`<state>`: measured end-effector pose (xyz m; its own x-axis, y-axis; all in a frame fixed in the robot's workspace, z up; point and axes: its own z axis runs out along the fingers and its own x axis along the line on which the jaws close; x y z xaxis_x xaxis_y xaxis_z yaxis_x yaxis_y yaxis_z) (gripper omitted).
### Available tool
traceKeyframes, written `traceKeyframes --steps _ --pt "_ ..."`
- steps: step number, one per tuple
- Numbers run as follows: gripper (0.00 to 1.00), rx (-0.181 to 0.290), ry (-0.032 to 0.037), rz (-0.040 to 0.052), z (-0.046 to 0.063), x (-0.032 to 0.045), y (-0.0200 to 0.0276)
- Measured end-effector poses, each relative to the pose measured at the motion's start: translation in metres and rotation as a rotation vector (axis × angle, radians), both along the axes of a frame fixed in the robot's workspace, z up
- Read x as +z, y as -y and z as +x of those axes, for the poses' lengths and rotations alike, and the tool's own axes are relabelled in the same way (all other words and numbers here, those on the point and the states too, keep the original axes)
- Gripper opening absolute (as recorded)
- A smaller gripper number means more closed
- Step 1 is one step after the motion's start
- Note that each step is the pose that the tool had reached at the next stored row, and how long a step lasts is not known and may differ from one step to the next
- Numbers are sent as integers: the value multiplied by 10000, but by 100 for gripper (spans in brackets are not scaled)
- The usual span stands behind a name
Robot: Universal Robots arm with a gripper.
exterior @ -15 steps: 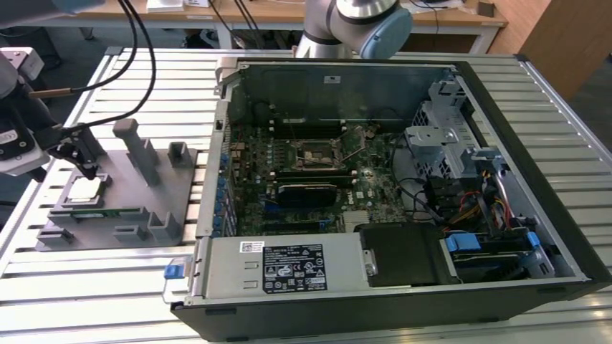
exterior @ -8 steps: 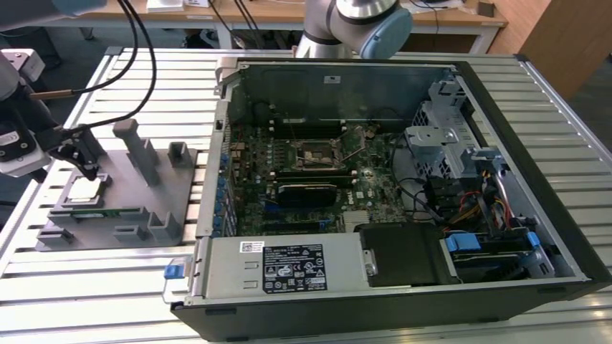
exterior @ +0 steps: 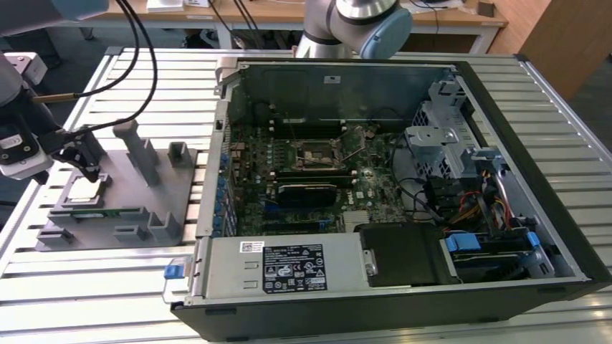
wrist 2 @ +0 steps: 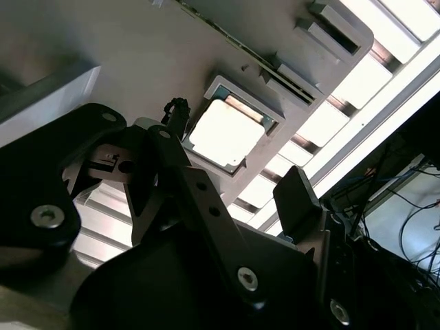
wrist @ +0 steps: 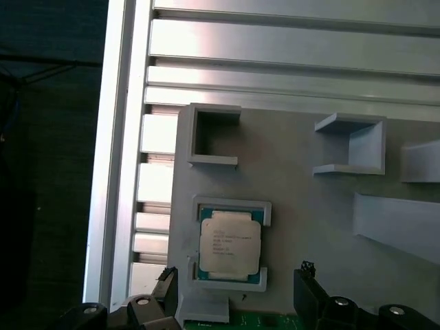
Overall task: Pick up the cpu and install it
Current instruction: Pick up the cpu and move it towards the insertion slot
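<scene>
Hovers with black two-finger gripper (wrist: 236, 272) spread wide, holding nothing, right above the small flat silvery square cpu (wrist: 230, 242), seated in a framed pocket of the grey moulded tray (wrist: 302, 206) just beneath it.
</scene>
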<state>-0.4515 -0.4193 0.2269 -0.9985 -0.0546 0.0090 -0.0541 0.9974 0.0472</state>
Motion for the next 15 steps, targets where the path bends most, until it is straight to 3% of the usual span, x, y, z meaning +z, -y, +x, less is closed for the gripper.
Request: traceKeyframes --steps 15 --pt "76 -66 0 0 -7 -126 -44"
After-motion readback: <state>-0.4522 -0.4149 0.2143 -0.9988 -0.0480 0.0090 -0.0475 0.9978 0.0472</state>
